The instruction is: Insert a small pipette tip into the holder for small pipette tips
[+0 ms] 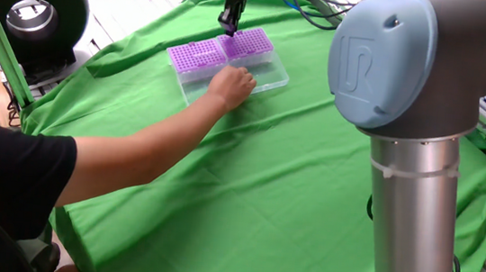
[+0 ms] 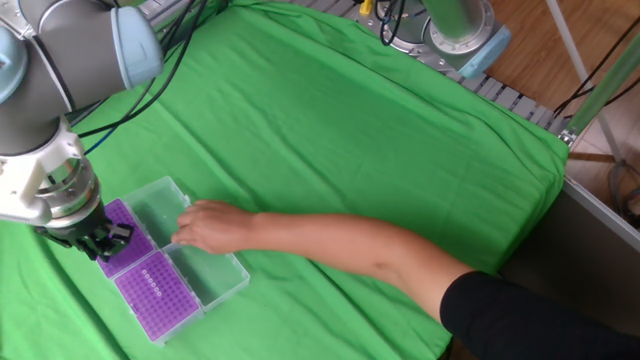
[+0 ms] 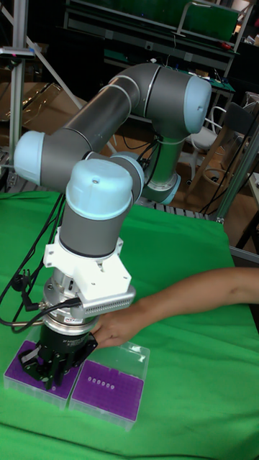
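- The holder (image 1: 222,55) for small pipette tips is the landmark: two purple perforated racks set side by side in a clear plastic box with its clear lid folded open, lying on the green cloth (image 1: 292,186) that covers the tabletop.
- In the other fixed view the same holder (image 2: 155,290) sits near the cloth's lower left part, its clear tray sections on the side towards the person.
- The claw (image 1: 228,28) hangs pointing down directly above the holder, over the seam between the two purple racks as seen in one fixed view.
- In the other fixed view the claw (image 2: 100,243) stands over the rack farther from that camera, with the nearer rack uncovered.
- In the tall fixed view the claw (image 3: 50,374) covers the left purple rack, while the right rack (image 3: 108,394) shows a short row of pale dots on its top face.
- The claw's fingers look drawn close together; whether a small pipette tip sits between them cannot be told, as it is too small to see.
- A person's hand (image 1: 233,84) rests on the clear lid part of the holder, on the side away from the claw, with the forearm stretched across the cloth.
- A black ring-shaped device (image 1: 28,9) stands off the cloth, well apart from the holder.
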### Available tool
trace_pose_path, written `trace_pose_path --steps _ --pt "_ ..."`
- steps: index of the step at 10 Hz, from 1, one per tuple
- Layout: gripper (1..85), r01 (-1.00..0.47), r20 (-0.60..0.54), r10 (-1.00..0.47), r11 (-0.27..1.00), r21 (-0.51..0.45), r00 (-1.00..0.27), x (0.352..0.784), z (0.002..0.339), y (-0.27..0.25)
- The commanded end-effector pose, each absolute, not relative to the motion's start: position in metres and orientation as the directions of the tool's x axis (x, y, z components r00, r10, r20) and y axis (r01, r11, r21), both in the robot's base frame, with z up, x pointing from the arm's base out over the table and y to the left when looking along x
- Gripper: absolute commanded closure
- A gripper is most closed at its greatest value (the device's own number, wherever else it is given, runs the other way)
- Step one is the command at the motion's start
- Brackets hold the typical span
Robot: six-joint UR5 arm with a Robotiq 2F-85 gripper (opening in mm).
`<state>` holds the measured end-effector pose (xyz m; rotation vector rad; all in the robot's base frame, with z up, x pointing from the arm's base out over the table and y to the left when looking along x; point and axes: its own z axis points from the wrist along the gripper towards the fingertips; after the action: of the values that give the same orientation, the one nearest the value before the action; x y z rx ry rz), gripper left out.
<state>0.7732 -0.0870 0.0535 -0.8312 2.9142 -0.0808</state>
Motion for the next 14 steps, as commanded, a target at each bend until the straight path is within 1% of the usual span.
trace_pose_path --steps 1,11,12,13,14 --pt "63.3 -0.52 -0.112 -0.525 0.851 -0.071 -0.844 0.777 0.051 -0.085" --pt "64.3 -0.499 -0.124 -0.502 0.865 -0.055 -0.856 0.778 0.043 -0.077" --pt "67.3 -0.489 -0.124 -0.491 0.871 -0.048 -0.862 0.777 0.043 -0.076" --pt "72.3 -0.482 -0.125 -0.484 0.875 -0.045 -0.866 0.777 0.043 -0.076" --pt "73.7 -0.479 -0.129 -0.481 0.877 -0.042 -0.867 0.777 0.044 -0.075"
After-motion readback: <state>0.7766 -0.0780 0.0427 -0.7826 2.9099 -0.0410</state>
